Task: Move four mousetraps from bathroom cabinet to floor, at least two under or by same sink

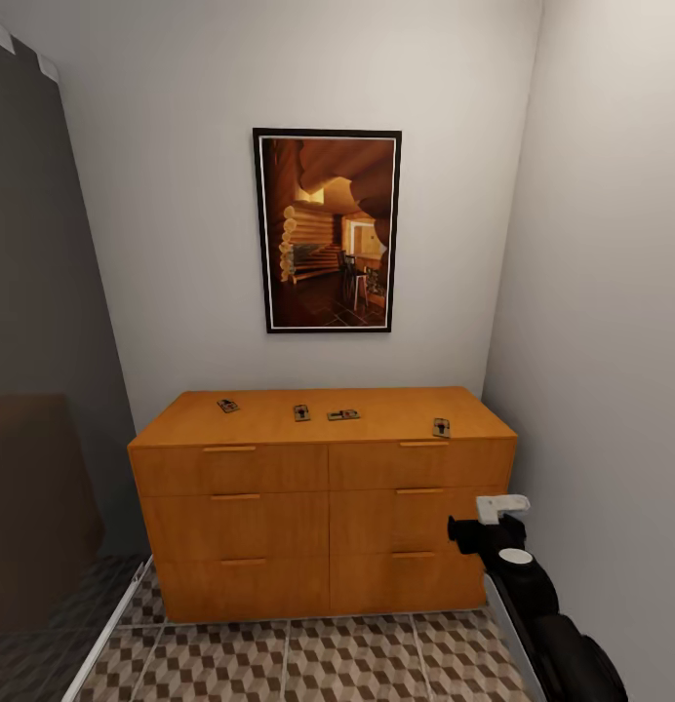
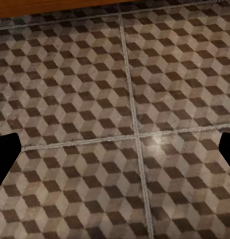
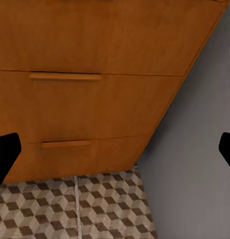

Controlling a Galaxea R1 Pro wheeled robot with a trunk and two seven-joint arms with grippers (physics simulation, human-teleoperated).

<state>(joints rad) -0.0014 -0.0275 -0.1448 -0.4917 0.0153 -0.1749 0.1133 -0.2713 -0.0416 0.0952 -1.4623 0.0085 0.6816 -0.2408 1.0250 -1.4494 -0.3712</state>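
Mousetraps, four of them, lie flat on top of the cabinet (image 1: 323,487) in my head view. I see one at the far left (image 1: 227,406), one next to it (image 1: 301,412), one in the middle (image 1: 343,415), and one near the right front edge (image 1: 441,427). The two middle ones lie close together, and all of them sit higher than my right arm (image 1: 533,595) and off to its left. That arm is low, just in front of the cabinet's right drawers, close to the grey wall.

My right gripper (image 3: 115,149) is spread wide, with one dark fingertip (image 3: 5,154) at each side of its camera picture. It holds nothing. Past it are three drawer fronts, a strip of bathroom floor (image 3: 85,209) and the wall.

My left gripper (image 2: 115,149) is spread wide too and holds nothing. It points down at the cube-pattern tiles, with a bit of the cabinet's base beyond its fingertips.
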